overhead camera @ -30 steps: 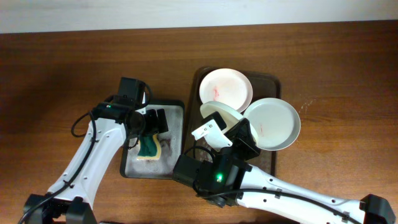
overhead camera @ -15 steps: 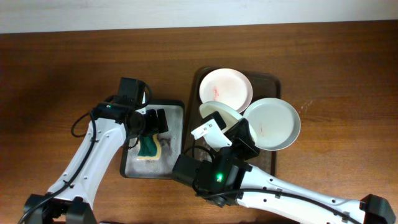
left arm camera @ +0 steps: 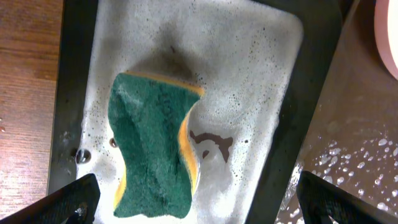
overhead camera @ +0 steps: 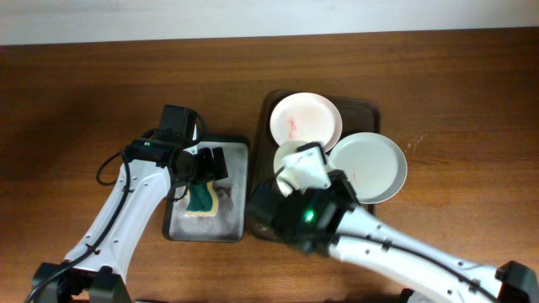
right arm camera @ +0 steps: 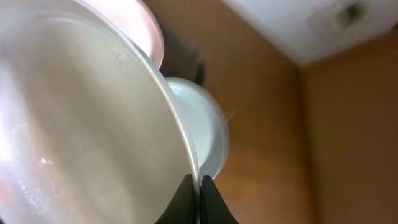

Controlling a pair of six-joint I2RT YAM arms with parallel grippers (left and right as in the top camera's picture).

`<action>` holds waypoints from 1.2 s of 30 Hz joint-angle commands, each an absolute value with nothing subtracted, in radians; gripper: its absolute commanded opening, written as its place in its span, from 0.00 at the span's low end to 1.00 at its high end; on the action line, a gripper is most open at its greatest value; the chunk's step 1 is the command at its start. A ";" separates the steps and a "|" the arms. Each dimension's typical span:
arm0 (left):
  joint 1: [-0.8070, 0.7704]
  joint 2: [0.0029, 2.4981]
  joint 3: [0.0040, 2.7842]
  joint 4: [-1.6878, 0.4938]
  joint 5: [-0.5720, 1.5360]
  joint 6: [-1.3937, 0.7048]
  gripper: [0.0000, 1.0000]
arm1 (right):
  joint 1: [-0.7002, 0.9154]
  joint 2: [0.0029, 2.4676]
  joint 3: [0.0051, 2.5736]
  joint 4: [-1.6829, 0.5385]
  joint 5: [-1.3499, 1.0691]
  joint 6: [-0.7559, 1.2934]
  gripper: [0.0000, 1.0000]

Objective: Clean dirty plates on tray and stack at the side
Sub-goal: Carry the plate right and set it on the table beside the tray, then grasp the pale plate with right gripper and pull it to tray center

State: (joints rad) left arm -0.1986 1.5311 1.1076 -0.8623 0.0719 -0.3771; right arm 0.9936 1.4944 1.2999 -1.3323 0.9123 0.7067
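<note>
Three white plates show. One with reddish smears (overhead camera: 305, 118) lies at the back of the dark brown tray (overhead camera: 370, 106). A second (overhead camera: 370, 167) lies at its right side. My right gripper (right arm camera: 200, 186) is shut on the rim of the third plate (right arm camera: 74, 124) and holds it tilted on edge; from overhead that plate (overhead camera: 289, 155) is mostly hidden by my right wrist (overhead camera: 307, 166). My left gripper (left arm camera: 211, 208) is open just above a green and yellow sponge (left arm camera: 155, 146), which lies in a sudsy grey metal tray (left arm camera: 249, 81).
The grey tray (overhead camera: 238, 160) stands just left of the brown tray, and the sponge (overhead camera: 200, 200) lies in it. The brown tray's wet floor (left arm camera: 348, 143) shows beside it. Bare wooden table (overhead camera: 455, 84) surrounds both trays.
My right arm has come down a little with the plate, turning it. The left arm and sponge have not moved.
</note>
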 commanded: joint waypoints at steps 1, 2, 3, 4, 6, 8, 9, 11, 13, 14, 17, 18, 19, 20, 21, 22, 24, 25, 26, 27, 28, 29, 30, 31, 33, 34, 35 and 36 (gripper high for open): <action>-0.191 1.506 1.130 -0.860 0.080 -0.365 1.00 | 0.783 1.441 1.335 -1.308 0.651 0.749 0.04; -0.191 1.506 1.130 -0.860 0.080 -0.365 0.99 | 0.699 1.428 1.346 -1.283 0.575 0.659 0.04; -0.191 1.506 1.130 -0.860 0.080 -0.365 0.99 | 0.586 1.415 1.360 -1.242 0.452 0.532 0.04; -0.191 1.506 1.130 -0.860 0.080 -0.365 0.99 | 0.472 1.406 1.371 -1.201 0.310 0.412 0.04; -0.191 1.506 1.130 -0.860 0.080 -0.365 0.99 | 0.164 1.398 1.384 -1.142 -0.035 0.257 0.04; -0.191 1.506 1.130 -0.860 0.080 -0.365 0.99 | -0.093 1.404 1.384 -1.110 -0.265 0.203 0.04; -0.191 1.506 1.130 -0.860 0.080 -0.365 0.99 | -0.211 1.410 1.384 -1.095 -0.342 0.183 0.04; -0.191 1.506 1.130 -0.860 0.080 -0.365 1.00 | -0.492 1.444 1.384 -1.069 -0.385 0.179 0.04; -0.191 1.506 1.130 -0.860 0.080 -0.365 1.00 | -0.620 1.485 1.384 -1.063 -0.385 0.181 0.04; -0.191 1.506 1.130 -0.860 0.080 -0.365 0.99 | -0.665 1.505 1.384 -1.056 -0.381 0.183 0.04; -0.191 1.506 1.130 -0.860 0.080 -0.365 1.00 | -0.799 1.611 1.384 -0.987 -0.328 0.244 0.04; -0.191 1.506 1.130 -0.860 0.080 -0.365 0.99 | -0.816 1.643 1.384 -0.974 -0.313 0.244 0.04; -0.191 1.506 1.130 -0.860 0.080 -0.365 0.99 | -0.826 1.710 1.384 -0.964 -0.252 0.244 0.04; -0.191 1.506 1.130 -0.860 0.080 -0.365 1.00 | -0.825 1.744 1.384 -0.963 -0.222 0.244 0.04; -0.191 1.506 1.130 -0.860 0.080 -0.365 0.99 | -0.825 1.792 1.384 -0.964 -0.196 0.242 0.04; -0.191 1.506 1.130 -0.860 0.080 -0.365 0.99 | -0.825 1.824 1.384 -0.966 -0.192 0.240 0.04; -0.191 1.506 1.130 -0.860 0.080 -0.365 0.99 | -0.824 1.858 1.384 -0.971 -0.186 0.240 0.04; -0.191 1.506 1.130 -0.860 0.080 -0.365 0.99 | -0.824 1.860 1.382 -0.971 -0.176 0.240 0.04; -0.191 1.506 1.130 -0.860 0.080 -0.365 0.99 | -0.824 1.860 1.381 -0.972 -0.168 0.240 0.11; -0.191 1.506 1.130 -0.860 0.080 -0.365 0.99 | -0.824 1.860 1.381 -0.981 -0.173 0.240 0.41; -0.191 1.506 1.130 -0.860 0.080 -0.365 1.00 | -0.823 1.856 1.382 -0.985 -0.200 0.237 0.50; -0.191 1.506 1.130 -0.860 0.080 -0.365 0.99 | -0.810 1.832 1.382 -0.980 -0.291 0.179 0.55; -0.191 1.506 1.130 -0.860 0.080 -0.365 0.99 | -0.784 1.797 1.382 -0.978 -0.335 0.160 0.57; -0.191 1.506 1.130 -0.860 0.080 -0.365 0.99 | -0.755 1.764 1.382 -0.979 -0.337 0.159 0.57; -0.191 1.506 1.130 -0.860 0.080 -0.365 0.99 | -0.662 1.681 1.382 -1.000 -0.336 0.125 0.57; -0.191 1.506 1.130 -0.860 0.080 -0.365 0.99 | -0.585 1.631 1.382 -1.029 -0.332 0.099 0.57; -0.191 1.506 1.130 -0.860 0.080 -0.365 0.99 | -0.506 1.604 1.382 -1.060 -0.293 0.083 0.57; -0.191 1.506 1.130 -0.860 0.080 -0.365 0.99 | -0.437 1.599 1.382 -1.089 -0.223 0.084 0.57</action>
State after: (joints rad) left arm -0.1986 1.5284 1.1091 -0.8627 0.0723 -0.3771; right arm -0.5777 1.6508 1.3720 -1.0466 -0.2977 0.1318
